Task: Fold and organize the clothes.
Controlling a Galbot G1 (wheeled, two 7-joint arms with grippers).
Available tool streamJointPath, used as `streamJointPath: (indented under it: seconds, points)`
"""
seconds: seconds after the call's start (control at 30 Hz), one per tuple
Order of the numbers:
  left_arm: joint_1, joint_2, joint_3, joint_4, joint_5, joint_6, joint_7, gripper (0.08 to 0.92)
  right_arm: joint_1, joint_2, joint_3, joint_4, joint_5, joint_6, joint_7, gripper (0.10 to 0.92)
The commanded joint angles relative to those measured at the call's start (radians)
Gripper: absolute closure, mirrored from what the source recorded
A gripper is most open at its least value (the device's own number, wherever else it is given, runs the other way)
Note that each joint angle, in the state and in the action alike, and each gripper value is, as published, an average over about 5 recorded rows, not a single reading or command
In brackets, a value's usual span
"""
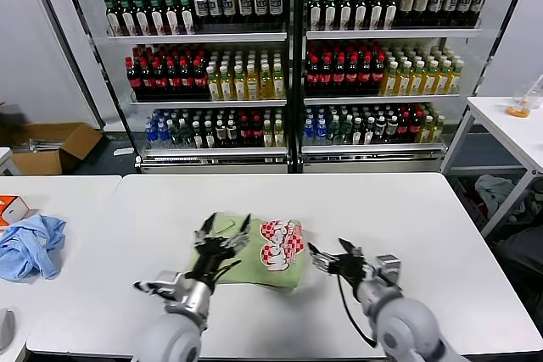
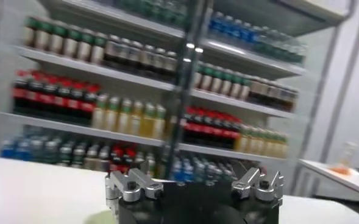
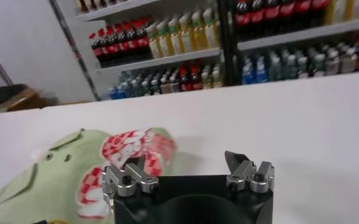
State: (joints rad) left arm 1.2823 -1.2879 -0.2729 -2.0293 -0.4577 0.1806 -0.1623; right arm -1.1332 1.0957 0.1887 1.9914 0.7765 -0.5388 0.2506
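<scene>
Nearest the robot's body, the left gripper (image 1: pixel 226 229) hovers over the left half of the light green short-sleeved cotton T-shirt (image 1: pixel 254 264), its black fingers (image 1: pixel 206 228) spread apart and holding nothing. In the left wrist view that gripper (image 2: pixel 194 181) shows both silver-capped fingers (image 2: pixel 130 184) wide apart, raised enough that the shelving fills most of the picture.

The right gripper (image 1: pixel 329 253) sits just beside the shirt's right edge, above the white rectangular worktop (image 1: pixel 407 226), with its fingers (image 1: pixel 316 253) also released and empty. The right wrist view confirms this: the gripper (image 3: pixel 188 176) has its fingers (image 3: pixel 127 178) parted, with bare worktop (image 3: pixel 277 122) beyond them and the shirt (image 3: pixel 57 176) lying off to one side.

The T-shirt lies folded into a compact bundle near the front middle of the worktop, its red-and-white checked printed graphic (image 1: pixel 282 244) turned up on the right part of the bundle.

Farther left, on a second white table (image 1: pixel 76 188), a crumpled light blue garment (image 1: pixel 30 246) lies well apart from the shirt, with a small orange-and-white box (image 1: pixel 12 208) just behind it.

Beyond the worktop stands a glass-fronted drinks cooler (image 1: pixel 293 57) stocked with rows of bottles, and an open brown cardboard box (image 1: pixel 51 147) rests on the floor to its left.
</scene>
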Motion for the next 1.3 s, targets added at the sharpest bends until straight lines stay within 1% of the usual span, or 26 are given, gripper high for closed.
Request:
streamJointPath:
  seconds: [0.03,0.2,0.3,0.53,0.73,0.9,1.03,1.13,1.3]
  points:
    - [0.182,0.021,-0.209,-0.086,-0.003,-0.045,-0.018,0.177,0.283,0.164,-0.181,-0.324,0.080,0.004,0.025,0.203]
    - [0.180,0.022,-0.207,-0.083,-0.002,-0.042,-0.017,0.177,0.307,0.192,-0.182,-0.388,0.121,0.009,0.038,0.203]
    - [0.180,0.022,-0.202,-0.080,-0.002,-0.041,-0.017,0.177,0.306,0.200,-0.185,-0.392,0.123,0.017,0.038,0.227]
    - [0.185,0.025,-0.191,-0.078,-0.001,-0.039,-0.017,0.177,0.304,0.193,-0.185,-0.394,0.103,0.028,0.034,0.410]
    - [0.185,0.026,-0.184,-0.076,-0.001,-0.036,-0.016,0.177,0.316,0.180,-0.188,-0.415,0.014,0.030,0.011,0.592]
    - [0.187,0.033,-0.182,-0.076,-0.001,-0.035,-0.015,0.177,0.334,0.129,-0.170,-0.420,-0.061,0.026,-0.015,0.748]
    - [0.187,0.035,-0.178,-0.076,-0.001,-0.033,-0.014,0.177,0.342,0.067,-0.122,-0.408,-0.079,0.008,-0.042,0.853]
    - [0.184,0.035,-0.172,-0.075,-0.001,-0.027,-0.013,0.177,0.345,0.013,-0.069,-0.395,-0.084,-0.026,-0.075,0.886]
    - [0.176,0.037,-0.162,-0.068,0.007,-0.017,-0.013,0.177,0.339,-0.075,0.011,-0.410,-0.141,-0.039,-0.157,0.886]
